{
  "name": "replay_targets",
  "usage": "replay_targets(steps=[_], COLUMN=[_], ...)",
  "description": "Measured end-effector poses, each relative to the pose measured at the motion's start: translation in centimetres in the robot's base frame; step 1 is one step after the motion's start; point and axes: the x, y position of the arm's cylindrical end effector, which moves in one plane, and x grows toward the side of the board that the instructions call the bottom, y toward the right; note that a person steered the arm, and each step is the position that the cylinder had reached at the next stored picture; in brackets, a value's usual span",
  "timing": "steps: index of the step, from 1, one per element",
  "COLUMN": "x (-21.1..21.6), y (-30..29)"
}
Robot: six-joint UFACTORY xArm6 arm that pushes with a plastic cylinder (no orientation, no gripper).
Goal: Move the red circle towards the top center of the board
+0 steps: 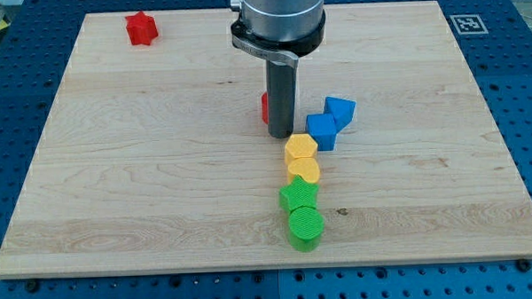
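Observation:
The red circle (264, 107) sits near the board's middle, mostly hidden behind my rod; only a red sliver shows at the rod's left edge. My tip (281, 135) rests on the wooden board (160, 153), just below and right of the red circle and just above the yellow hexagon (300, 149). I cannot tell whether the rod touches the red circle. A red star (141, 29) lies at the view's top left.
A blue cube (322, 131) and a blue triangular block (340, 110) sit right of my tip. Below the yellow hexagon run a yellow rounded block (304, 171), a green star (299, 196) and a green cylinder (306, 227) in a column.

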Motion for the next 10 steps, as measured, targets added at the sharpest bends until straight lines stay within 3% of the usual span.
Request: replay_targets(steps=[5,10], x=[-4.8,-15.1], y=[-1.0,-3.3])
